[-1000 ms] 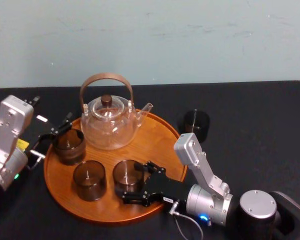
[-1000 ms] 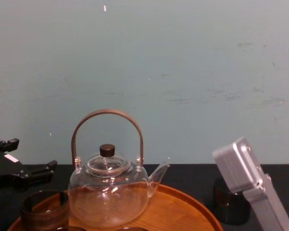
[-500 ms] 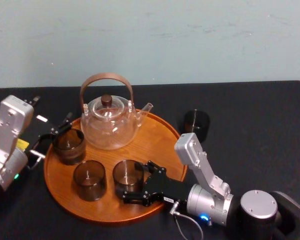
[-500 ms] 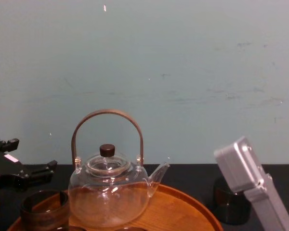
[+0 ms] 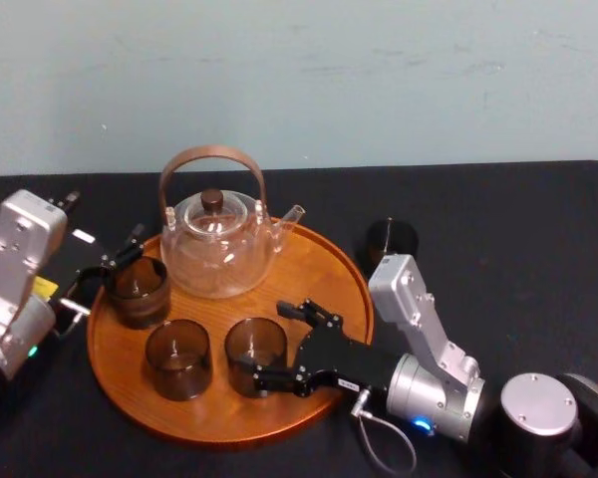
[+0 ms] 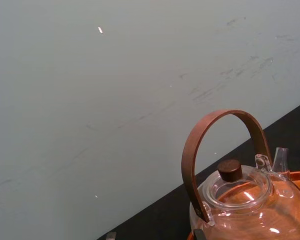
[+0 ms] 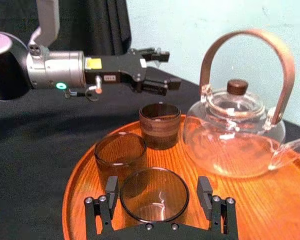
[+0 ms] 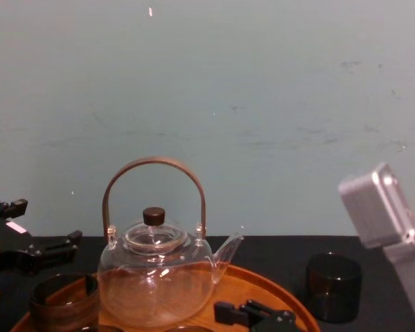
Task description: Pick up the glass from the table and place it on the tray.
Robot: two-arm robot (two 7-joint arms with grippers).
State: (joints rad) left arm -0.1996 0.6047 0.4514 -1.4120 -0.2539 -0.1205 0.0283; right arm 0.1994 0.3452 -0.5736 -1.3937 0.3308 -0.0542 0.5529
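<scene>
The right gripper (image 5: 271,348) is sitting low over the near side of the tray (image 5: 319,264), jaws spread wide. The glass (image 7: 154,195) is standing upright on the wood right between its fingers (image 7: 111,191). From the right wrist view a thin gap is showing on either side of the rim, so the fingers are flanking the glass rather than squeezing it. Just to its left a second glass (image 5: 177,357) is resting on the tray. A third glass (image 5: 137,289) is standing farther back by the left rim, and the teapot (image 5: 219,249) is taking up the far part of the tray. The left gripper (image 5: 110,269) is hovering at the tray's left edge, close to that third glass, fingers parted and carrying nothing. Off the tray, on the table (image 5: 498,229) just beyond the right rim, a dark cup (image 5: 391,245) is standing alone, apart from both arms.
</scene>
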